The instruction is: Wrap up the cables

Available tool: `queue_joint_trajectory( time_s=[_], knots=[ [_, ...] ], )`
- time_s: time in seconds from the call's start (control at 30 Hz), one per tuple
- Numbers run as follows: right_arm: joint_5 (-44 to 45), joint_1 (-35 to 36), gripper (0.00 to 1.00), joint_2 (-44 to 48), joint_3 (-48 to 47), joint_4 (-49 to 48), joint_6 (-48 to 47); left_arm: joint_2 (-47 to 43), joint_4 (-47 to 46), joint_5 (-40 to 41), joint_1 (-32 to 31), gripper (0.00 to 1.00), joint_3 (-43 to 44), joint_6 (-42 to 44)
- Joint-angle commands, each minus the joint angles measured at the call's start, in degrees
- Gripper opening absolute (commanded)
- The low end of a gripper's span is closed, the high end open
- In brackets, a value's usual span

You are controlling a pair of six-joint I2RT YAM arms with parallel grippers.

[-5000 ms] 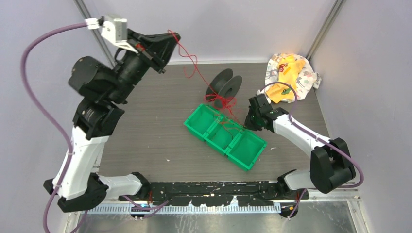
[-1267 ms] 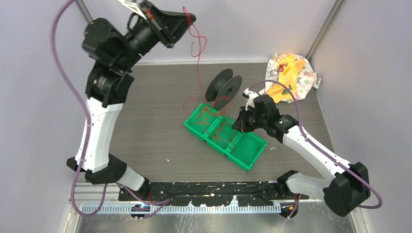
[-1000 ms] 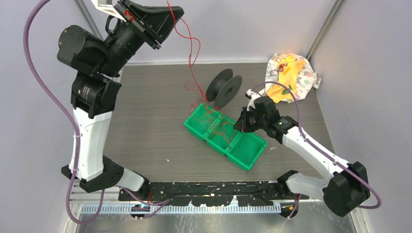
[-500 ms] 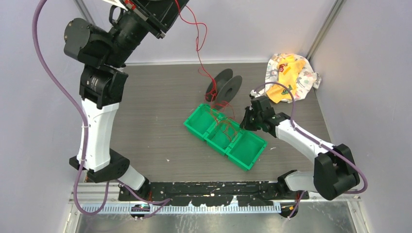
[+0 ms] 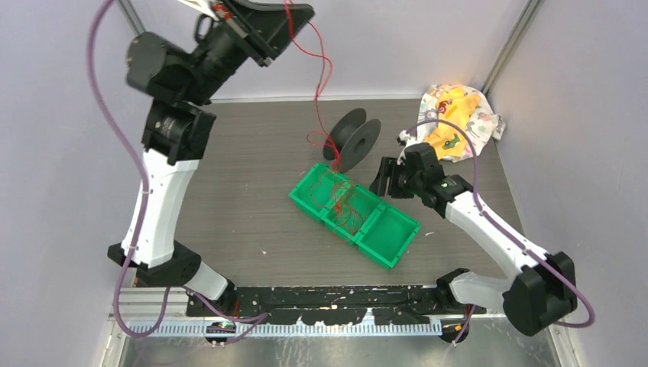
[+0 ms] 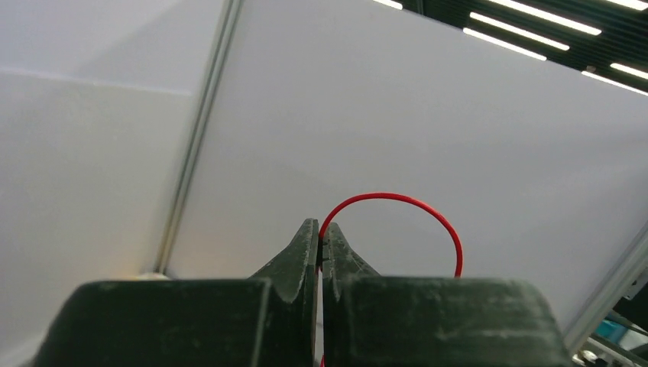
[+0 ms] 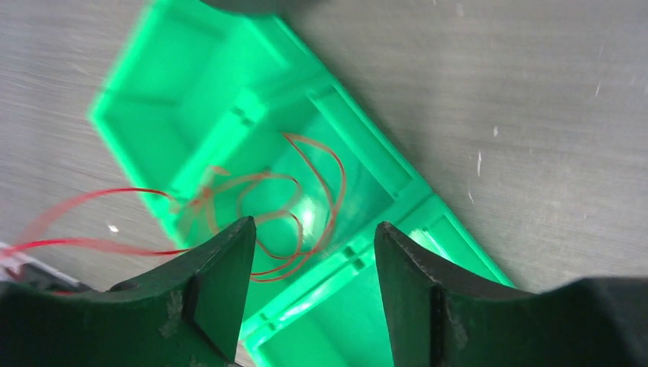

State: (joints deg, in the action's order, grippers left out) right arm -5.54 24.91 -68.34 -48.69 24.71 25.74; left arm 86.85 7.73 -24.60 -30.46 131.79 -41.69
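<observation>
Thin red cables hang from my left gripper, which is raised high at the back left. They run down past the black spool into loose loops in the green three-compartment tray. In the left wrist view the left gripper is shut on a cable that arcs out of its tips. My right gripper hovers over the tray's right side. In the right wrist view the right gripper is open and holds nothing. Below it, cable loops lie in the tray.
A crumpled yellow and white cloth lies at the back right corner. The spool lies on the table just behind the tray. Grey walls and metal posts close in the back and sides. Purple hoses loop off both arms.
My right gripper has opened, let go of the cable and lifted slightly. The left arm has swung a little right, still holding the cable high.
</observation>
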Motion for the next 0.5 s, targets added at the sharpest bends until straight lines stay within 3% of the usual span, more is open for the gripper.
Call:
queue_joint_trajectory(
  time_s=[0.0,0.37,0.47],
  knots=[
    [-2.63,-0.21,0.65,6.28,-9.12,1.60,-2.65,1.45,-2.64,-3.94,0.07,0.00,-4.97,-5.45],
    [-21.00,-0.05,0.65,5.73,-17.45,-6.53,2.30,1.57,-4.91,-4.92,-0.04,0.01,-10.38,-8.49],
    [-21.57,0.99,0.65,4.76,-16.91,-8.68,5.19,1.77,-5.04,-4.82,-0.12,0.00,-9.90,-8.50]
  ],
)
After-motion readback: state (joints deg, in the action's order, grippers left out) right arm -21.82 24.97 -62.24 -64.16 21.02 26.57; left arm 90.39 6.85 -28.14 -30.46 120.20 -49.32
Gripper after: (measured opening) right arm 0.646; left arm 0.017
